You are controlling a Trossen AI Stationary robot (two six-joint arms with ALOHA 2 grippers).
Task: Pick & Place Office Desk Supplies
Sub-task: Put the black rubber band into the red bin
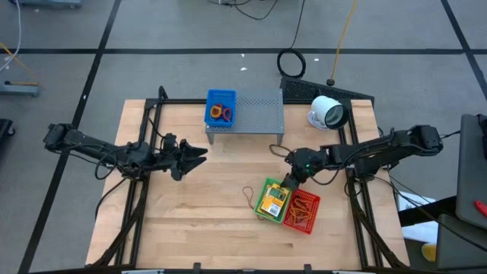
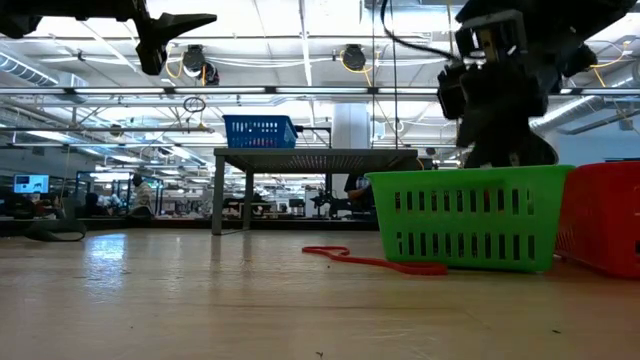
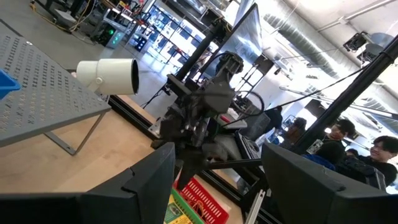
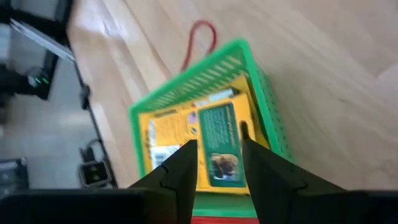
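Wooden table (image 1: pixel 198 221): right end effector (image 1: pixel 290 181) (fingers parted, empty) over green basket (image 1: pixel 262 188); left end effector (image 1: pixel 199 154) wide.

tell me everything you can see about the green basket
The green basket is a small rectangular bin that looks like plastic, with slotted walls and a solid rim. It stands upright on the wooden table, its side against the red basket. Yellow packets with green labels lie flat inside, filling it. A red rubber band lies on the table beside it. The right gripper hangs just above, fingers parted.
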